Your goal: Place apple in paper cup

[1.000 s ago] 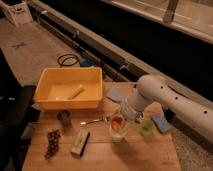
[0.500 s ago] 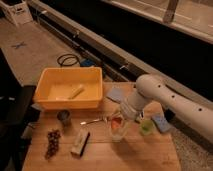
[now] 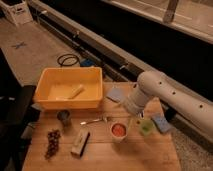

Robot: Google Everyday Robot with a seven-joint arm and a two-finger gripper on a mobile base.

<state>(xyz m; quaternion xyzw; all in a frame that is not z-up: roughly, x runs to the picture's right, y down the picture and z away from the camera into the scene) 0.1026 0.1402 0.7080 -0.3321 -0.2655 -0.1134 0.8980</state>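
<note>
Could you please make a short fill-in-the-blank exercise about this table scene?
1. The apple lies inside the white ____.
2. The yellow tub stands on the ____ table.
3. The grape bunch lies to the ____ of the paper cup in the camera view.
4. The gripper is just to the ____ of the paper cup in the camera view.

Missing words: paper cup; wooden; left; right

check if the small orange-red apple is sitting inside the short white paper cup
Yes, the small orange-red apple fills the mouth of the short white paper cup, with the gripper just above its right rim.
</note>
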